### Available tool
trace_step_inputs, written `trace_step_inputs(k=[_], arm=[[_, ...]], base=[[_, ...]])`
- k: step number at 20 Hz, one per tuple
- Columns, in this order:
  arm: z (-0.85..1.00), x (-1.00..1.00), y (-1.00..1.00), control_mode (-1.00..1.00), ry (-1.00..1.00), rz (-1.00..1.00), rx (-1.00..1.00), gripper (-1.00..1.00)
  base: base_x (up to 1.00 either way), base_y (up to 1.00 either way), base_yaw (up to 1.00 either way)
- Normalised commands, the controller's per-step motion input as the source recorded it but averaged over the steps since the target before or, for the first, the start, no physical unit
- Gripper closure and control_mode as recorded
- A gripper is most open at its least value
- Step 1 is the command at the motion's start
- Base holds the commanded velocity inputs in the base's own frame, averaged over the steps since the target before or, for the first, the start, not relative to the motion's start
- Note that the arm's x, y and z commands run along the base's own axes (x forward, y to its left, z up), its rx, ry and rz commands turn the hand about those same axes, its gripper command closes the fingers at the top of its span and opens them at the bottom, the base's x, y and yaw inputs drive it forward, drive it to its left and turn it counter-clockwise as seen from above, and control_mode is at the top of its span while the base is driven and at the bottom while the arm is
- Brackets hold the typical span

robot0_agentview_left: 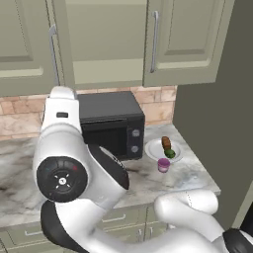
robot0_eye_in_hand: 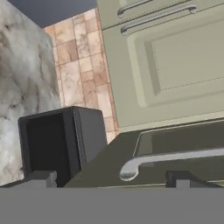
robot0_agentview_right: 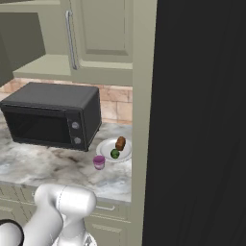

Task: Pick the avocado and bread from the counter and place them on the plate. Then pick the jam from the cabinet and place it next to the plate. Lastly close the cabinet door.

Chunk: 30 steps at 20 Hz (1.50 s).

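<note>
Two pincer [robot0_eye_in_hand: 112, 178] fingertips wide apart, holding nothing, close before cabinet door [robot0_eye_in_hand: 175, 148] handle [robot0_eye_in_hand: 170, 158].

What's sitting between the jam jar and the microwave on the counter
Nothing: in the right base view the jam and the microwave are parted by a bare stretch of counter. The plate lies beside that gap, not in it.
</note>
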Motion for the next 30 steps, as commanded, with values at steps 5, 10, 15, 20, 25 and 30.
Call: trace_step_inputs(k=[5,10,15,20,25,30], arm=[[-0.29,0.70,0.37,-1.00,0.04,0.00,-0.04,-1.00],[-0.11,0.56,0.25,-1.00,0.01,0.00,-0.04,-1.00],[0.07,0.28,0.02,-1.00,0.00,-0.01,-0.05,-1.00],[0.07,0.12,-0.05,-1.00,0.04,-0.12,-0.05,-1.00],[0.01,0.00,-0.30,-1.00,0.04,-0.27,-0.04,-1.00],[0.03,-0.01,-0.32,-1.00,0.02,-0.24,-0.04,-1.00]], base=[[0.00,0.00,0.00],[0.00,0.00,0.00],[0.00,0.00,0.00],[0.00,0.00,0.00],[0.00,0.00,0.00],[0.00,0.00,0.00]])
